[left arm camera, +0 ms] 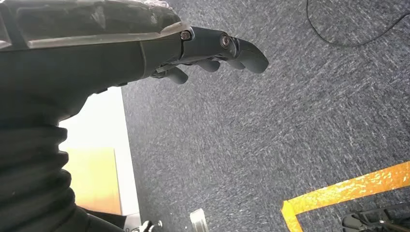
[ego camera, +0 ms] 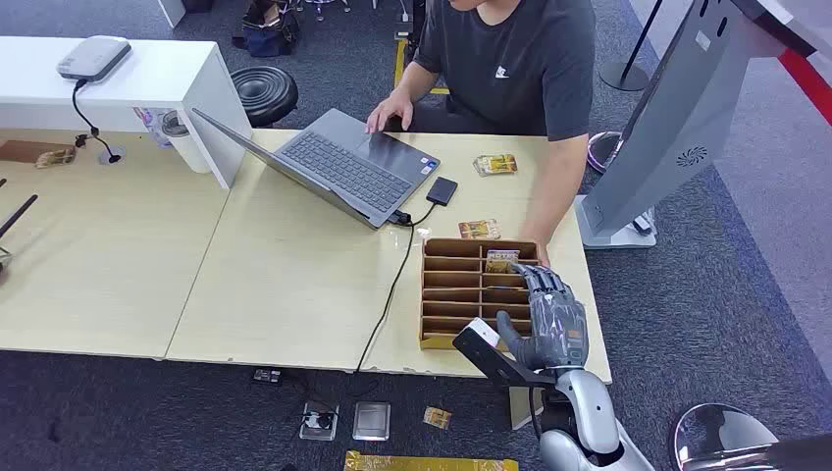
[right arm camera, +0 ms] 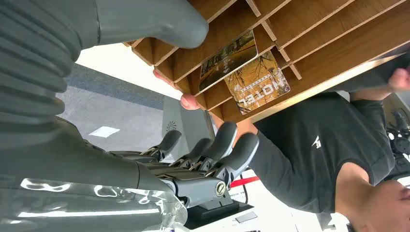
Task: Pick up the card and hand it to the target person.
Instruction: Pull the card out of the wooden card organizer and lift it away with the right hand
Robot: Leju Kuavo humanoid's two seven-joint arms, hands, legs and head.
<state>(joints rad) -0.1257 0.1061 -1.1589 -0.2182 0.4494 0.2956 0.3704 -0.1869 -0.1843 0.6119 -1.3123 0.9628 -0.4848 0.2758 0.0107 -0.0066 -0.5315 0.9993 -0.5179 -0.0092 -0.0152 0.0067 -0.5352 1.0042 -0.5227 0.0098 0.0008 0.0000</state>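
A wooden slotted card box stands near the table's front edge. A card printed HOTEL sits in a far slot, with a second card in the slot beside it. My right hand hovers at the box's right side, fingers apart, its thumb over the slots, holding nothing. A person in a dark grey T-shirt sits across the table, one hand at the box's far right corner. My left hand hangs above the carpet, holding nothing.
An open laptop sits mid-table under the person's other hand, its black cable running past the box's left side. Loose cards lie beyond the box. A grey kiosk stand rises at the right.
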